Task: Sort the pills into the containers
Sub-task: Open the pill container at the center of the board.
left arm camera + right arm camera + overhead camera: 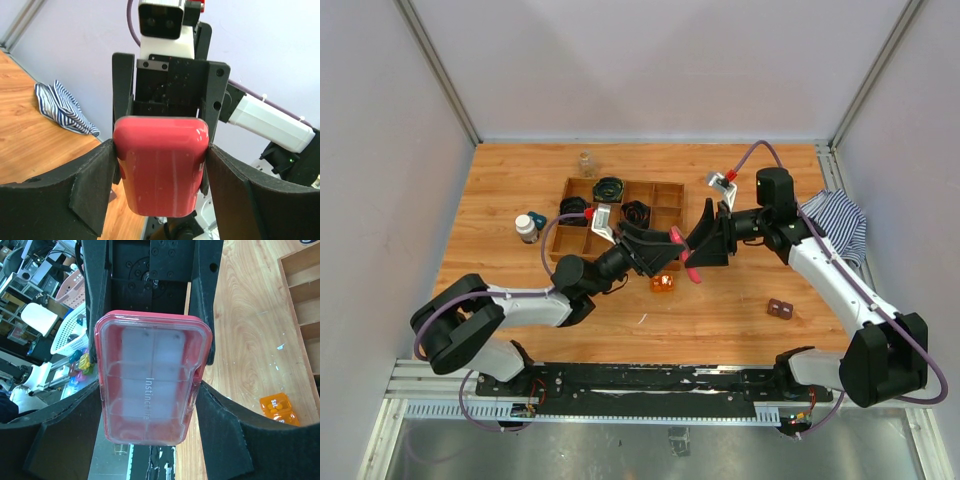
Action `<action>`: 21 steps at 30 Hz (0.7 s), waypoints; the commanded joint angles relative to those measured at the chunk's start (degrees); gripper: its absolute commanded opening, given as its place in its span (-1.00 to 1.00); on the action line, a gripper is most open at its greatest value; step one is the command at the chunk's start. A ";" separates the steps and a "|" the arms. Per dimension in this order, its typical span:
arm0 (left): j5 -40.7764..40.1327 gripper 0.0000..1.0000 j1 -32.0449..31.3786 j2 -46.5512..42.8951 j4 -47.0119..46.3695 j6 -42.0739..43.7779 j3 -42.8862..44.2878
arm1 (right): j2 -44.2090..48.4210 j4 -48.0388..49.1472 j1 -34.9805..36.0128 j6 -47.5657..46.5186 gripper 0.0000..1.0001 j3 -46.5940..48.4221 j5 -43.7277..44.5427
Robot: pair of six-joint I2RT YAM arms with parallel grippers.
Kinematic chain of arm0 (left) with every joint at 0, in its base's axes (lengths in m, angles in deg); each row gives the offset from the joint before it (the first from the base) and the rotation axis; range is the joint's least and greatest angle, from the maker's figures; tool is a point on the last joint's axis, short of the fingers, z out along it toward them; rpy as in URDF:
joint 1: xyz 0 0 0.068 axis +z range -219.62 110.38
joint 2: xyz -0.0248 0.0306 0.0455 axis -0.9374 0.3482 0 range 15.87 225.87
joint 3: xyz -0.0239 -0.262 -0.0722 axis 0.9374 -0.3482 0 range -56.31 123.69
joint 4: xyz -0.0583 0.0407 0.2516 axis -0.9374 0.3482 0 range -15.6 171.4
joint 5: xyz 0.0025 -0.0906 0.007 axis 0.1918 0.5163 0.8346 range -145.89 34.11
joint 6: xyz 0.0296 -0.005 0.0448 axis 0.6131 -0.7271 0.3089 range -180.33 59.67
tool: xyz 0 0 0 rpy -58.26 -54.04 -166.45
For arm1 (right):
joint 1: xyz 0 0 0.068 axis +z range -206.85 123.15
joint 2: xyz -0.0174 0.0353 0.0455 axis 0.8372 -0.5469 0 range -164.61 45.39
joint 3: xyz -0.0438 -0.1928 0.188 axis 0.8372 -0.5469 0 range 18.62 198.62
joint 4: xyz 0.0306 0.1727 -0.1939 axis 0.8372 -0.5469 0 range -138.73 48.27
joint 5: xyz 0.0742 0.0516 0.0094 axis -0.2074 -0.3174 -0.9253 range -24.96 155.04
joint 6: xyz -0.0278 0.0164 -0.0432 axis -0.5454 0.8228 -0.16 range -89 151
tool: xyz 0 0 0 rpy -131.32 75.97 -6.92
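while the left gripper (665,250) and right gripper (703,243) meet above mid-table, the pink box (688,262) hangs between them.
top: wooden tray (670,192) at its 10 o'clock. left wrist: left gripper flanks the box's sides, grip unclear. right wrist: right gripper clamps its long edges. looks light, stiff, slick; pinch the side walls, not the lid.

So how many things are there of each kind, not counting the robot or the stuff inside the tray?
containers: 4 (clear vial, white bottle, dark bottle, pink box)
wooden tray: 1
orange block: 1
striped cloth: 1
small brown thing: 1
total: 8
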 commanded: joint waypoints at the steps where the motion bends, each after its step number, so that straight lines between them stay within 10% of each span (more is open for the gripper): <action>1: -3.71 0.46 -0.31 -2.03 -4.32 1.41 1.22 | 0.18 -0.30 1.49 -0.07 -0.84 -0.98 -1.57; 21: -3.78 0.57 -1.35 -2.56 -1.31 3.00 1.51 | 0.07 1.60 1.32 2.33 -0.83 -1.32 -1.56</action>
